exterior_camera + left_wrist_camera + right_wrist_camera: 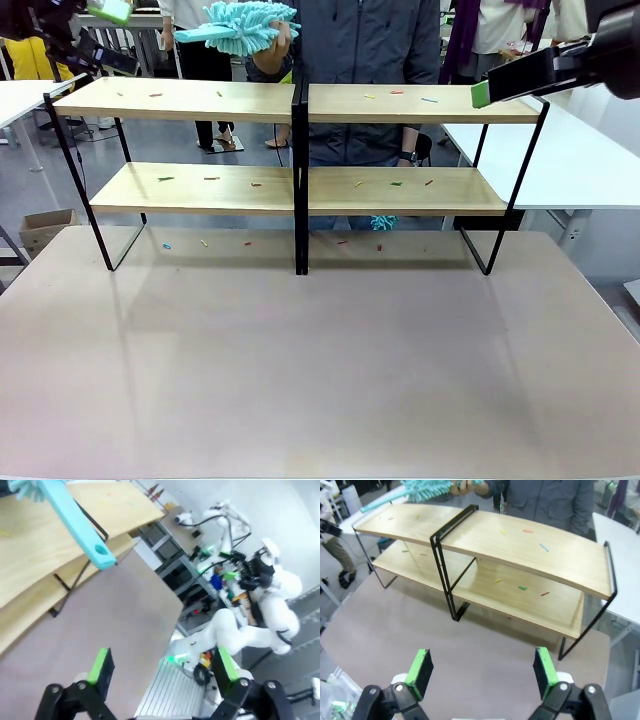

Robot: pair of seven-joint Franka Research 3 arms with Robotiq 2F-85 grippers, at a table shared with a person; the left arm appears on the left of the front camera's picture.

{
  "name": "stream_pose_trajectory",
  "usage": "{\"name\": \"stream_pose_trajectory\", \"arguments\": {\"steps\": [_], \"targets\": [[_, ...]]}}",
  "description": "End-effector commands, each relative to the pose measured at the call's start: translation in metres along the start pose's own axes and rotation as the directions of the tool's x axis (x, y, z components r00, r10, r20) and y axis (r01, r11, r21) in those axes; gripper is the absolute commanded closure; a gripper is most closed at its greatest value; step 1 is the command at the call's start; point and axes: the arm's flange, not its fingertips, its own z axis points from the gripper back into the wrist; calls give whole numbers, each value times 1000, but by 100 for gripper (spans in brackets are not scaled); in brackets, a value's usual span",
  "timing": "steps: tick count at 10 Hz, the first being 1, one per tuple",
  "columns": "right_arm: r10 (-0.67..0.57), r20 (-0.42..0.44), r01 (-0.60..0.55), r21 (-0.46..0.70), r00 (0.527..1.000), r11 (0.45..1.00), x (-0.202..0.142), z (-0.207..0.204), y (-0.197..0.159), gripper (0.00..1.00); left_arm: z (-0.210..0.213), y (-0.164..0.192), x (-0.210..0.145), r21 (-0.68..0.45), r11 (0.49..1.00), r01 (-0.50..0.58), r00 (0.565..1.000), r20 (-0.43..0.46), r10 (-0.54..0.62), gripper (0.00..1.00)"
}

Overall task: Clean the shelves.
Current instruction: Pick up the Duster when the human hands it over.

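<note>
The shelves (300, 190) stand across the far half of the table, two wooden tiers on a black frame, with small coloured scraps scattered on both boards. Behind them a person's hand (462, 486) holds a teal fluffy duster (245, 25) above the top left board. Its handle (75, 522) points toward my left gripper (164, 665), which is open and empty, raised at the rack's left end (110, 10). My right gripper (481, 672) is also open and empty, hovering high over the table in front of the shelves (520, 545), by the top right corner (482, 94).
The brown table (320, 380) lies bare in front of the rack, with a few scraps (245, 243) under the lower board. White tables (560, 150) flank both sides. A cardboard box (45, 228) sits on the floor at the left.
</note>
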Motion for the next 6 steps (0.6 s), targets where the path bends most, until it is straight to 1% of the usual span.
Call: {"name": "stream_pose_trajectory", "arguments": {"steps": [1,2,3,4,5,6], "targets": [[-2,2,2,1,1000,1000,1,0,0,0,6,5,0,-54,998,-17,1000,11,18,0],[-2,2,2,1,1000,1000,1,0,0,0,4,18,13,-88,984,-153,988,-11,153,0],[-2,2,2,1,1000,1000,1,0,0,0,4,43,37,-168,942,-290,953,44,301,0],[-2,2,2,1,1000,1000,1,0,0,0,1,66,58,-262,875,-406,896,75,438,0],[-2,2,2,1,1000,1000,1,0,0,0,-7,86,75,-254,818,-516,820,132,558,0],[-2,2,2,1,1000,1000,1,0,0,0,-18,97,86,-233,778,-584,771,141,621,0]]}}
